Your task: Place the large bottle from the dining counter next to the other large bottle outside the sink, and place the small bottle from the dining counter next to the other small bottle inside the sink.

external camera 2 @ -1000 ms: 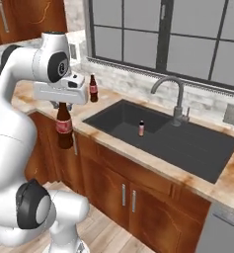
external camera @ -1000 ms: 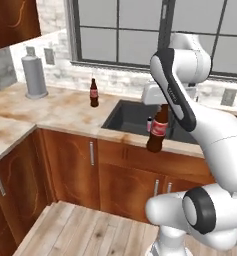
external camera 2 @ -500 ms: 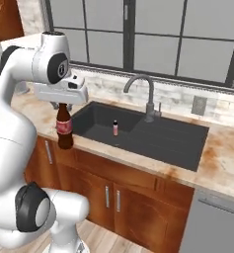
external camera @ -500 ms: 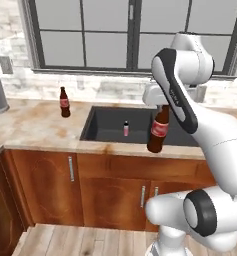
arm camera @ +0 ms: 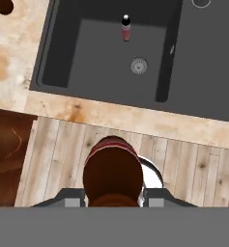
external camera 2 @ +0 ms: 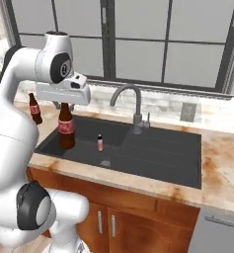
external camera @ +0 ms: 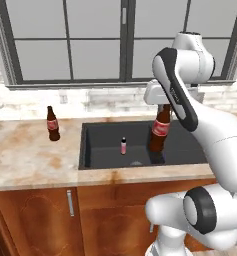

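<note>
The big bottle (external camera: 160, 133) hangs by its neck in the gripper (external camera: 164, 106), clamped tight, in front of the sink (external camera: 90, 150). Its twin (external camera: 52, 124) stands on the counter left of the sink. Risk, I'd guess: knocking the twin over when setting down.

The tool's (external camera: 163, 107) fingers are hidden behind the white hand housing and the neck of the tall dark-brown glass bottle with the red label band (external camera: 159, 132), so their closure on the neck cannot be made out. In the hand view that bottle (arm camera: 112, 174) is foreshortened to a round brown shoulder, its neck and cap cut off by the bottom edge. Left of the dark sink basin (arm camera: 67, 67), the second brown bottle (arm camera: 1, 5) is clipped by the top corner. The tiny pink bottle (external camera: 123, 146) inside the basin is too small to read any label.
</note>
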